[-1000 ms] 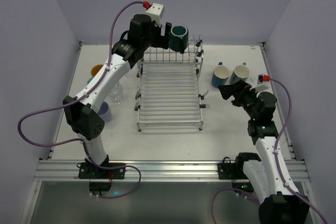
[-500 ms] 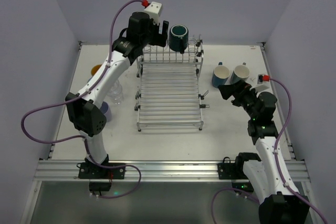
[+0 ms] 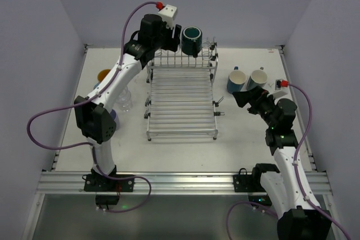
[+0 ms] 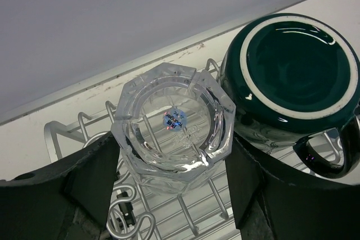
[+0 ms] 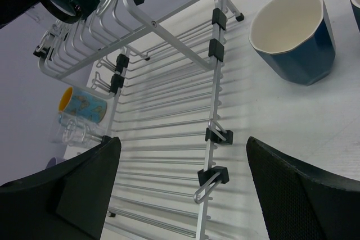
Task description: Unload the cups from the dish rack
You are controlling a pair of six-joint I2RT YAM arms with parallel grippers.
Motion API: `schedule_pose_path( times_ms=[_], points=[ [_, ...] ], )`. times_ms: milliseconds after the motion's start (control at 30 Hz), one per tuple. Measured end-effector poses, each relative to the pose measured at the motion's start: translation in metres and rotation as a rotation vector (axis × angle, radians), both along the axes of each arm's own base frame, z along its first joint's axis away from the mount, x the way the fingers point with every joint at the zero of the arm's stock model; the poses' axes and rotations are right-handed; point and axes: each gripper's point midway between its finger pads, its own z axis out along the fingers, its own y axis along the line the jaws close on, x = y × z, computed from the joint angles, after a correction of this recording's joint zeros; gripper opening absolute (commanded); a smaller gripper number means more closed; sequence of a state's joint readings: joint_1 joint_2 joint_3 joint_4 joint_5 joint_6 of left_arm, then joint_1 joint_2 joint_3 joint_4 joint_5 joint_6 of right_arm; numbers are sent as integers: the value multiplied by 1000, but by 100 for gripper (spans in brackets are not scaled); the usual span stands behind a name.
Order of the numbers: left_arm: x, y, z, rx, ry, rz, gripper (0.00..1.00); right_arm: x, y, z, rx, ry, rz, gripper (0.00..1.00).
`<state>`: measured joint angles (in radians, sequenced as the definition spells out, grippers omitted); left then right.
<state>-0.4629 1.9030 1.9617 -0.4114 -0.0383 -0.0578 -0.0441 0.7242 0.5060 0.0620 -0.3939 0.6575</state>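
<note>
The silver wire dish rack (image 3: 181, 102) stands mid-table. On its raised rear tier an upside-down teal mug (image 3: 192, 40) sits with a clear glass tumbler (image 3: 208, 44) to its left. My left gripper (image 3: 178, 36) hangs over the rear tier just left of the teal mug. In the left wrist view it (image 4: 171, 161) is closed, its fingers gripping either side of the upside-down glass tumbler (image 4: 173, 125) resting on the rack tines (image 4: 194, 217), with the teal mug (image 4: 292, 74) to the right. My right gripper (image 3: 246, 97) is open and empty right of the rack.
A dark blue mug and a grey-blue mug stand upright on the table right of the rack. Left of the rack are a light blue mug with orange inside (image 3: 103, 75), a clear glass (image 3: 125, 100) and a purple cup (image 3: 111, 117). The back wall is close behind the rear tier.
My left arm has shifted a little right and down over the rear tier. The right arm has not moved.
</note>
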Motion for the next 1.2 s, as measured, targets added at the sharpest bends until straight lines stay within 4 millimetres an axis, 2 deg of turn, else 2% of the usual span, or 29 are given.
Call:
schedule_pose_path(
  times_ms=[33, 67, 167, 267, 400, 500, 600, 733, 867, 1000, 1100, 1200],
  points=[
    [0, 0, 0, -1, -1, -2, 64, 0, 0, 0, 0, 0, 1, 95],
    [1, 0, 0, 0, -3, -3, 54, 0, 0, 0, 0, 0, 2, 95],
    [1, 0, 1, 0, -5, -3, 43, 0, 0, 0, 0, 0, 3, 95],
    [2, 1, 0, -1, -11, 2, 37, -1, 1, 0, 2, 0, 7, 95],
    [2, 3, 2, -8, -26, 11, 32, -1, 3, 0, 3, -1, 17, 95],
    [-7, 7, 6, -18, -29, 17, 29, -2, 3, 2, 4, -5, 19, 96],
    [-15, 10, 22, -41, -51, 18, 28, -4, 5, 6, 5, -20, 27, 96],
    [-33, 19, 54, -94, -103, 25, 27, -8, 9, 11, 10, -39, 51, 97],
    [-71, 24, 88, -212, -143, -8, 26, -16, 16, 21, 17, -72, 84, 96],
    [-127, 19, 109, -386, -137, -121, 26, -33, 39, 45, 37, -159, 167, 96],
    [-174, 13, 113, -528, -117, -235, 26, -54, 65, 69, 67, -250, 275, 96],
    [-210, 3, 106, -646, -77, -335, 27, -77, 92, 98, 109, -342, 395, 94]
  ],
)
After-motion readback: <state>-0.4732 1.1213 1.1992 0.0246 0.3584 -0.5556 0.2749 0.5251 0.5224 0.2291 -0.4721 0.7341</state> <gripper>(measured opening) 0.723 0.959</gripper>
